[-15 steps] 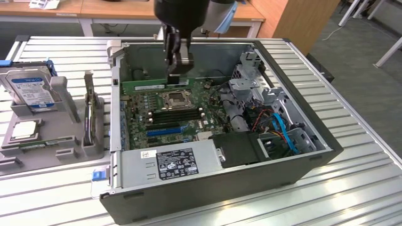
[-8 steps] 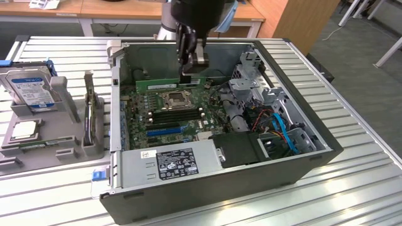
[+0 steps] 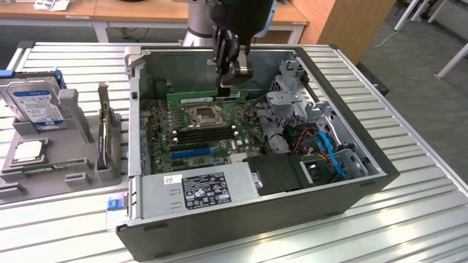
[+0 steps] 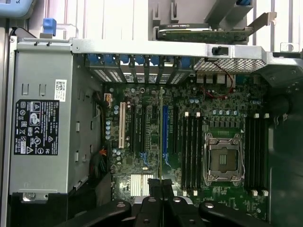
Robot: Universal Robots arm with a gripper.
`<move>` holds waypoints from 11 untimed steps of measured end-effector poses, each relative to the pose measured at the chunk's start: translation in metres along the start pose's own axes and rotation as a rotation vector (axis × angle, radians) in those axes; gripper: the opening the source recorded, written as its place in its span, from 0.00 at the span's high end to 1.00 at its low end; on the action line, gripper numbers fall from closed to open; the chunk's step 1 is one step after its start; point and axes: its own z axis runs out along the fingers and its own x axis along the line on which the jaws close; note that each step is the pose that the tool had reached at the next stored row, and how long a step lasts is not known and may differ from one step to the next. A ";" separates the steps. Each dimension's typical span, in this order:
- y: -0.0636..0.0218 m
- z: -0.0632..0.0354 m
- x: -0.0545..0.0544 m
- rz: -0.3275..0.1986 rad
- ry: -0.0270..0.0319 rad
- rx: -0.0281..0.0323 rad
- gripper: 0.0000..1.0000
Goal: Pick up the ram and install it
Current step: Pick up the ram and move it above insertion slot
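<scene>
The gripper (image 3: 232,83) is clenched on the ram (image 3: 199,99), which stands on edge, long axis parallel to the memory slots (image 3: 205,133).

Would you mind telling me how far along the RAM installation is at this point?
Pickup looks done: the tool is shut on the ram, held over the motherboard inside the open case. Left: seating it; the black memory slots beside the processor socket appear empty.

Part of the ram (image 3: 194,99) hidden behind the gripper (image 3: 230,87), arm (image 3: 238,13) cut off at exterior view's top edge
</scene>
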 end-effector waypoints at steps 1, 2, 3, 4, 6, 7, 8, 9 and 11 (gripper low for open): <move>0.0000 0.0000 0.000 0.000 0.0000 0.0000 0.89; 0.0000 0.0000 0.000 0.000 0.0000 0.0001 0.89; 0.0000 0.0000 -0.001 0.000 0.0000 0.0000 0.89; 0.0000 0.0000 -0.002 0.000 0.0001 0.0000 0.89; 0.0000 0.0001 -0.004 0.000 0.0000 0.0000 0.89; -0.0001 0.0001 -0.006 0.000 0.0001 0.0000 0.89; -0.0001 0.0002 -0.007 0.000 0.0001 0.0000 0.89; 0.0000 0.0003 -0.009 0.000 -0.0001 0.0001 0.89; -0.0001 0.0004 -0.013 0.000 0.0000 0.0000 0.89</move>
